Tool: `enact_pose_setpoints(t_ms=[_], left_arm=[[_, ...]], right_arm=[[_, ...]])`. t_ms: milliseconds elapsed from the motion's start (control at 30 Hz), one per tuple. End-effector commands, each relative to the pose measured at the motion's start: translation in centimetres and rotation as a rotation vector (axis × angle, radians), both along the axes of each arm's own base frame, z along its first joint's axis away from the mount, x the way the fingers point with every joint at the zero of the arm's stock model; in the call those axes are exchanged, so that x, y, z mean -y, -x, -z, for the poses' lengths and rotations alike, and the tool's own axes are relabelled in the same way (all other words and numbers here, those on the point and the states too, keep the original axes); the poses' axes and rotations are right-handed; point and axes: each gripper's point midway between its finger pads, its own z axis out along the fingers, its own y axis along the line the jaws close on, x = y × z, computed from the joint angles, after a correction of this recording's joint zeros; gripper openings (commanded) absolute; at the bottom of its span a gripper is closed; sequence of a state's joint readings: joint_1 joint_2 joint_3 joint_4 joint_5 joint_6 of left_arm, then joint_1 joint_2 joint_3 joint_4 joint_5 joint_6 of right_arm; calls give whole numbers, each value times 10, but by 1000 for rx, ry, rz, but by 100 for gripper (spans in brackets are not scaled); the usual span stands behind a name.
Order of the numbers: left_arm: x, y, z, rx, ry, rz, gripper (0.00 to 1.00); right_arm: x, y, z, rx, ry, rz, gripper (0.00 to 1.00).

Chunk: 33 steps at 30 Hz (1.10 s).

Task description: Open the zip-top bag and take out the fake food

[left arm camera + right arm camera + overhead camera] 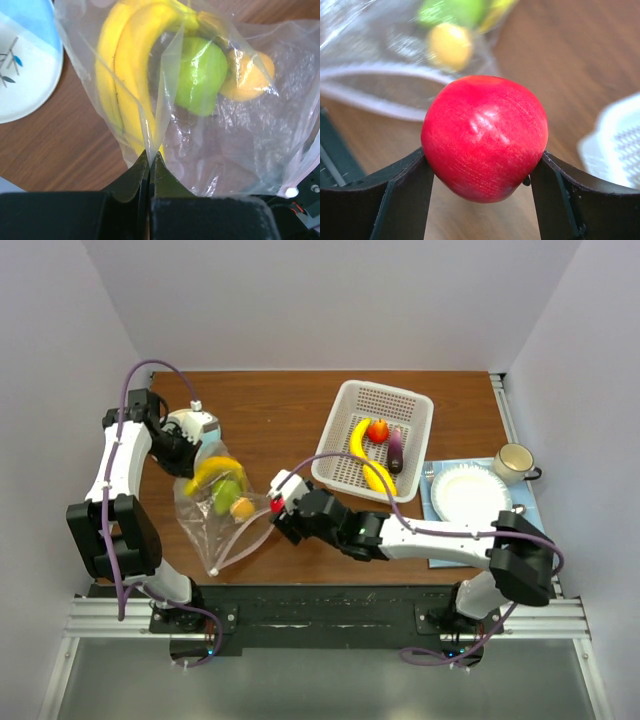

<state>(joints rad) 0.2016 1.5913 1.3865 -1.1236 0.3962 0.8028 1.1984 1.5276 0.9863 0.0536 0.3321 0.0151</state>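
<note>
R pincer is clamped on a red round fruit, held just outside the bag mouth, near the middle of the table's front edge. L pincer is fully closed, pinching a fold of the zip-top bag. The bag lies toward the table's left edge w/ its pink zipper mouth gaping.

Progress, approx. halfway:
- Bag is open.
- White basket toward the far-right corner holds one banana, a second red fruit and a purple eggplant.
- Inside the bag: a banana bunch, a green piece and a yellow-orange one.
- The gripped fruit isn't set down yet.
</note>
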Motion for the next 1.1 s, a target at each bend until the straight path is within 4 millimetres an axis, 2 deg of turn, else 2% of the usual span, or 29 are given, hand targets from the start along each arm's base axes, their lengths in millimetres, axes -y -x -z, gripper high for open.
enact_pose_setpoints(t_ms=[0, 33, 67, 100, 133, 167, 200, 233, 267, 300, 333, 367, 433, 500, 533, 700, 767, 833, 867, 900, 933, 967, 1067], left_arm=[[11, 7, -23, 25, 35, 12, 0], [14, 10, -24, 18, 43, 18, 0], [17, 11, -26, 20, 52, 22, 0], [20, 11, -27, 21, 57, 28, 0], [23, 13, -29, 17, 64, 36, 0], [25, 12, -35, 31, 73, 41, 0], [27, 12, -39, 36, 78, 44, 0], [30, 15, -42, 34, 84, 53, 0], [31, 13, -49, 50, 88, 58, 0], [32, 14, -52, 55, 89, 59, 0], [31, 14, -53, 60, 86, 60, 0], [31, 15, -52, 57, 82, 59, 0], [30, 16, -48, 52, 76, 58, 0], [28, 20, -39, 35, 68, 54, 0], [28, 20, -36, 30, 68, 54, 0], [28, 21, -30, 25, 68, 52, 0], [29, 19, -28, 21, 75, 49, 0], [29, 17, -25, 21, 78, 49, 0], [29, 18, -21, 13, 80, 46, 0], [28, 16, -18, 17, 77, 44, 0], [28, 17, -12, 2, 77, 40, 0], [26, 18, -7, -5, 69, 34, 0], [25, 18, 7, -28, 66, 31, 0]], right_arm=[[62, -74, -32, 92, -26, 285, 53], [74, -89, -37, 103, -31, 339, 50], [96, -115, -40, 107, -36, 429, 47], [107, -132, -50, 130, -49, 500, 45], [117, -144, -52, 134, -54, 550, 39], [134, -160, -52, 123, -68, 627, 36], [139, -173, -48, 119, -41, 681, 36], [146, -182, -45, 118, -26, 724, 41], [156, -192, -34, 91, 6, 773, 47], [157, -200, -17, 45, 84, 794, 56], [160, -204, -4, 12, 114, 822, 79], [160, -206, 5, -14, 146, 824, 88], [155, -203, 27, -79, 186, 817, 99], [153, -196, 39, -107, 175, 800, 99], [153, -194, 36, -108, 156, 794, 99], [156, -175, 51, -163, 167, 745, 99], [150, -165, 49, -181, 143, 714, 98], [143, -150, 56, -215, 141, 662, 89], [133, -140, 54, -215, 136, 625, 86], [129, -128, 61, -233, 155, 591, 82], [125, -120, 63, -234, 165, 572, 75], [116, -106, 65, -234, 182, 536, 72], [107, -79, 69, -247, 190, 486, 65]])
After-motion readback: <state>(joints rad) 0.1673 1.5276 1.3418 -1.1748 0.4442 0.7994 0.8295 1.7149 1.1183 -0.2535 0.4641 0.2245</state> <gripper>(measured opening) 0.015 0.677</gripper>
